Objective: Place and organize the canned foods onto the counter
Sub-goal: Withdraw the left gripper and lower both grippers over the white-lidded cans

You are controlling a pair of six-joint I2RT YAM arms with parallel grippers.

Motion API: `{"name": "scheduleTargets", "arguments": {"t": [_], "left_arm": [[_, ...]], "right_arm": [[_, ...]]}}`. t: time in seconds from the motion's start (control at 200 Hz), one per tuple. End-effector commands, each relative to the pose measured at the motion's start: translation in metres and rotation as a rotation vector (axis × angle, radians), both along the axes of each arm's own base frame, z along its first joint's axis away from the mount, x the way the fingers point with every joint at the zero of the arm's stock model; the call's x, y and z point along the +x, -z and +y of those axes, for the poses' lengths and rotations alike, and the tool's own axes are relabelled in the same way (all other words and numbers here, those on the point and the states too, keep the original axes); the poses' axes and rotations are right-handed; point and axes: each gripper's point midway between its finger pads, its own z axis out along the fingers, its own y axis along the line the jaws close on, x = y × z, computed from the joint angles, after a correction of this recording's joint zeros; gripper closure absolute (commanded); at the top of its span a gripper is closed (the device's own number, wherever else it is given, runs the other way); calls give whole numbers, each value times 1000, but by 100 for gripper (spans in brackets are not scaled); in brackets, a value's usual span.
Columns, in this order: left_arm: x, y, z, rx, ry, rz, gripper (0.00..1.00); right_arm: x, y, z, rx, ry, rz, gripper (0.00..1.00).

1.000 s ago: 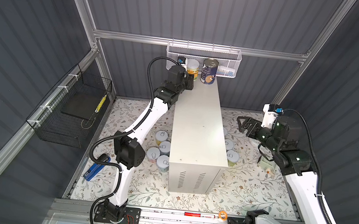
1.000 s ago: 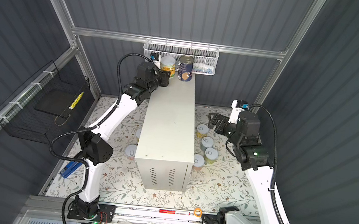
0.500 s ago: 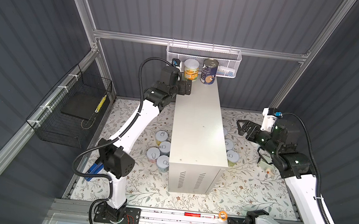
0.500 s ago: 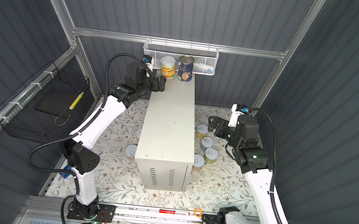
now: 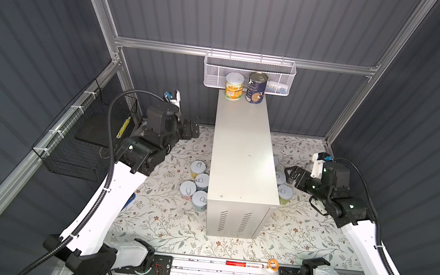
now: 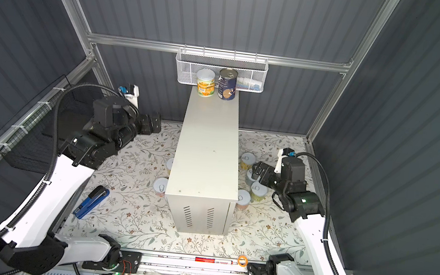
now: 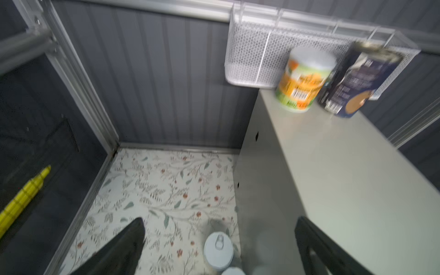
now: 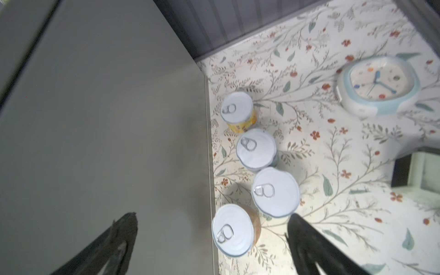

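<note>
**Canned foods, placing in progress.**
- Right-side cans (image 8: 275, 191): four, on the floral mat (image 5: 162, 222) against the desk (image 5: 242, 158). The right gripper (image 5: 291, 175) is near them, spread and empty.
- Left-side cans (image 5: 197, 181): four. The left gripper (image 5: 192, 129) is beyond them, spread and empty.
- Desk, far end: orange-label can (image 5: 233, 86) and navy can (image 5: 257, 88), both upright.
- Step: likely fetching the next can.
- Needs: lower, straddle one can, close.

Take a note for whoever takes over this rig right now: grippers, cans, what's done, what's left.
Left gripper: open, empty, left of the tall white metal counter.
Right gripper: open, empty, low on the counter's right.
Done: orange-labelled can and taller dark navy can stand at the counter's far end.
To do: four white-lidded cans on the floral floor left of it, four more right.
</note>
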Motion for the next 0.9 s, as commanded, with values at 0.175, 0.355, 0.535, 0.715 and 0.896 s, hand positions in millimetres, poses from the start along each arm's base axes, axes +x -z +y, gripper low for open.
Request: {"name": "scheduleTargets", "arguments": {"t": [0.175, 0.355, 0.535, 0.715, 0.896], "left_arm": [[-44, 123, 8, -92, -35, 259, 2], [-60, 166, 1, -135, -32, 316, 3], [-75, 205, -7, -73, -48, 379, 3], [-84, 238, -7, -118, -96, 431, 4], [-89, 265, -10, -153, -113, 474, 7]], "right_arm": [[-37, 41, 7, 91, -15, 106, 1], [-46, 60, 6, 48, -15, 169, 1], [-46, 75, 12, 42, -27, 218, 1], [-44, 78, 15, 30, -37, 229, 1], [-42, 81, 19, 39, -44, 230, 1]]}}
